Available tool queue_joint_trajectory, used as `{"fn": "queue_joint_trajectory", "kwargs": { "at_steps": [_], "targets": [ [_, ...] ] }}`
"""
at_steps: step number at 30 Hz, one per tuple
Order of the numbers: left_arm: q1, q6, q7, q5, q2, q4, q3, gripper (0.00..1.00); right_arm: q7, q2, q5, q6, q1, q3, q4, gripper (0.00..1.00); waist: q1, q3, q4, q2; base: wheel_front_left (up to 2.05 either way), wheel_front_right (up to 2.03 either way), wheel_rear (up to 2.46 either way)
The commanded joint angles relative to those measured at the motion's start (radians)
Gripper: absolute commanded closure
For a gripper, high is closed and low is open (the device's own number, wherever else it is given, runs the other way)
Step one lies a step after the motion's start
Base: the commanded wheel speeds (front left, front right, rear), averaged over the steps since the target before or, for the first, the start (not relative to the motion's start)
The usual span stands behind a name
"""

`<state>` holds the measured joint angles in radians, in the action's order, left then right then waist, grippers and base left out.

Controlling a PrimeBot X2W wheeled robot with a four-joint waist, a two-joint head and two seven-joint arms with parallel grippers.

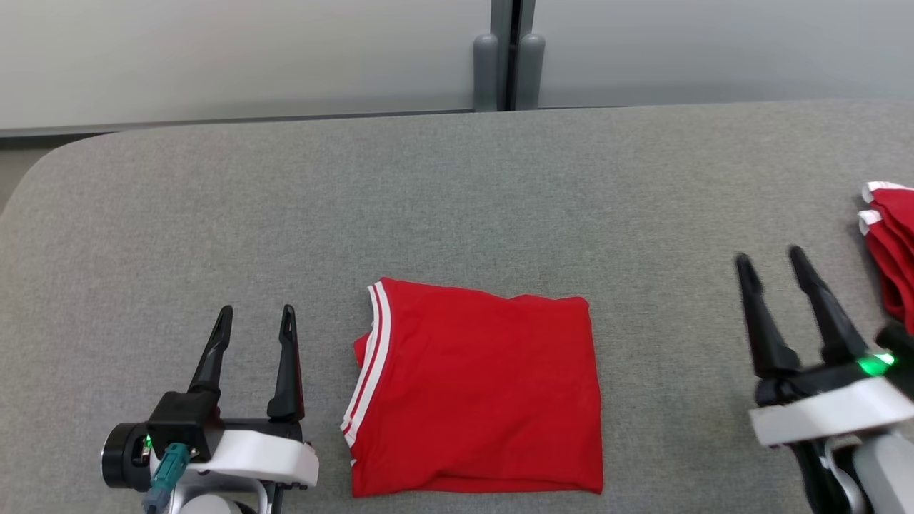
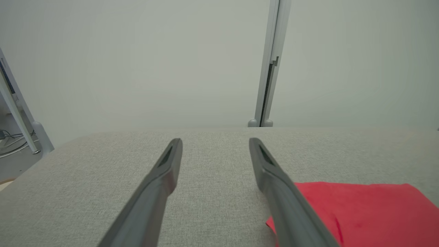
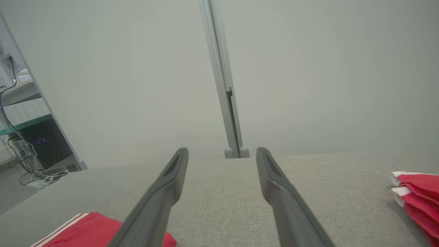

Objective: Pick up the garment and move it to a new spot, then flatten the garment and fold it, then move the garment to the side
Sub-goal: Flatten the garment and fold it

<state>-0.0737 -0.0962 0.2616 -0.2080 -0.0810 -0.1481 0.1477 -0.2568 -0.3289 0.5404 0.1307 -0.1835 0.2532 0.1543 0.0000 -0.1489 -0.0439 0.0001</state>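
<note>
The garment (image 1: pixel 477 389) is a red shirt with white-striped trim, folded into a flat rectangle on the grey table near its front edge. My left gripper (image 1: pixel 257 320) hovers open just left of it, fingers apart and empty. In the left wrist view the garment (image 2: pixel 360 212) lies right of the open gripper (image 2: pixel 215 143). Off to the right, clear of the garment, my right gripper (image 1: pixel 770 258) stands open with nothing in it. The right wrist view shows the garment's striped edge (image 3: pixel 73 230) at lower left of the open gripper (image 3: pixel 222 153).
A stack of folded red garments with white trim (image 1: pixel 891 246) lies at the table's right edge, also seen as red garments (image 3: pixel 416 197). The grey padded table (image 1: pixel 457 200) has a rounded far-left corner. A pale wall with a grey post (image 1: pixel 507 57) stands behind.
</note>
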Motion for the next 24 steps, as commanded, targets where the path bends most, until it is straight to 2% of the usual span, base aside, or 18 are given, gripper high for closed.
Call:
{"fn": "queue_joint_trajectory", "kwargs": {
  "at_steps": [1, 4, 11, 24],
  "targets": [
    [0.005, 0.008, 0.004, 0.0, -0.009, -0.001, -0.004, 0.0, -0.003, -0.002, -0.015, 0.0, 0.022, -0.017, -0.001, 0.0, 0.0, 0.014, 0.011, -0.0001, 0.0, 0.0, 0.0],
    [0.029, 0.017, 0.004, -0.004, -0.025, -0.003, -0.011, 0.0, 0.024, -0.003, -0.064, 0.0, 0.089, -0.083, -0.015, 0.0, 0.0, 0.034, 0.018, -0.0001, 0.0, 0.0, 0.0],
    [0.076, 0.031, -0.001, -0.016, -0.051, -0.007, -0.015, 0.0, 0.089, 0.027, -0.141, 0.0, 0.204, -0.162, -0.09, 0.0, 0.0, 0.085, 0.034, -0.0001, 0.0, 0.0, 0.0],
    [0.156, 0.024, -0.04, -0.026, -0.079, 0.006, -0.005, 0.0, 0.189, 0.079, -0.2, 0.0, 0.34, -0.198, -0.188, 0.0, 0.0, 0.171, 0.032, -0.0001, 0.0, 0.0, 0.0]
  ]
}}
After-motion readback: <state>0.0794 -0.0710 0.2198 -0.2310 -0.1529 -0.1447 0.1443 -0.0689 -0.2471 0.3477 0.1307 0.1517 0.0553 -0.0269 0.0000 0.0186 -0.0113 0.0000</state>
